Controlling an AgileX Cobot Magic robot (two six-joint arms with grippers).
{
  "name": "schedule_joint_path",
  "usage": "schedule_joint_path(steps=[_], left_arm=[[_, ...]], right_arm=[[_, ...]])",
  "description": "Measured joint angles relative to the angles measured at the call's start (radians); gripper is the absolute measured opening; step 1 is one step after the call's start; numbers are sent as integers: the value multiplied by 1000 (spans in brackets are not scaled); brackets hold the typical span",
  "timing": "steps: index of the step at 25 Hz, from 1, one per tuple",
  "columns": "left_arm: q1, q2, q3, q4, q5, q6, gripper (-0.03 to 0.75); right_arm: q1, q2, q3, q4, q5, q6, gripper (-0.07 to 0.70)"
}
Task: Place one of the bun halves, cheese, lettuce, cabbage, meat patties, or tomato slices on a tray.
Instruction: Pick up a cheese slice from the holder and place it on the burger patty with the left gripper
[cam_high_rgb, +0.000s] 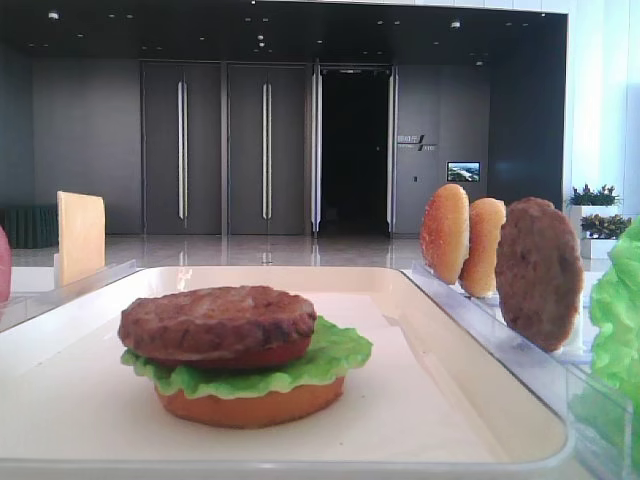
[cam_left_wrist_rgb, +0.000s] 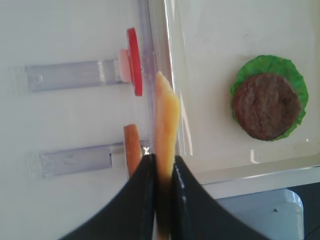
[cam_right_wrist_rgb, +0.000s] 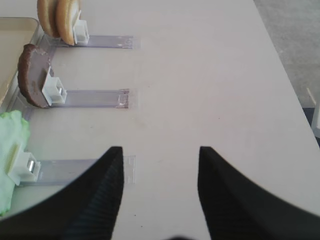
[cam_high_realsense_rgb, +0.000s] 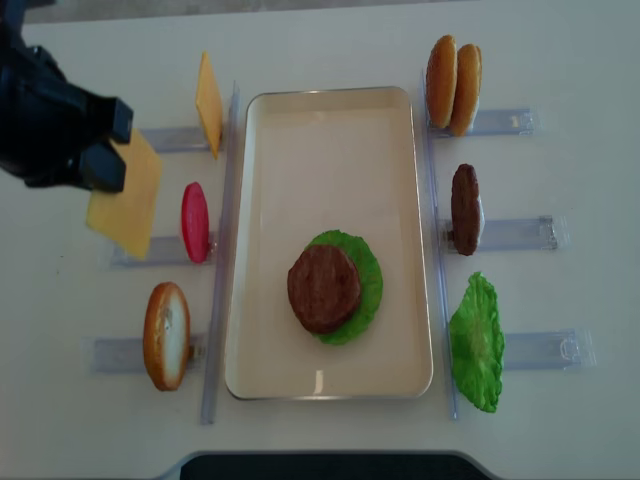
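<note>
My left gripper (cam_high_realsense_rgb: 100, 165) is shut on a pale yellow cheese slice (cam_high_realsense_rgb: 125, 198), held over the table to the left of the cream tray (cam_high_realsense_rgb: 330, 110). In the left wrist view the cheese (cam_left_wrist_rgb: 166, 112) runs edge-on out from between the fingertips of the left gripper (cam_left_wrist_rgb: 162, 160), beside the tray rim (cam_left_wrist_rgb: 260, 172). On the tray lies a meat patty (cam_high_realsense_rgb: 322, 288) on lettuce (cam_high_realsense_rgb: 365, 275), with a bun half (cam_high_rgb: 250, 405) beneath. My right gripper (cam_right_wrist_rgb: 160, 152) is open over bare table with nothing between its fingers.
Clear racks flank the tray. The left ones hold a second cheese slice (cam_high_realsense_rgb: 208, 103), a red tomato slice (cam_high_realsense_rgb: 194, 221) and a bun half (cam_high_realsense_rgb: 166, 335). The right ones hold two bun halves (cam_high_realsense_rgb: 453, 84), a patty (cam_high_realsense_rgb: 465, 208) and lettuce (cam_high_realsense_rgb: 476, 342).
</note>
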Motion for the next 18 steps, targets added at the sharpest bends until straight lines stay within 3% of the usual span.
schedule_joint_path(steps=[7, 18], left_arm=[[0, -130, 115, 0, 1, -30, 34], [0, -134, 136, -25, -3, -36, 34]], right_arm=[[4, 0, 0, 0, 0, 0, 359], [11, 0, 0, 0, 0, 0, 359]])
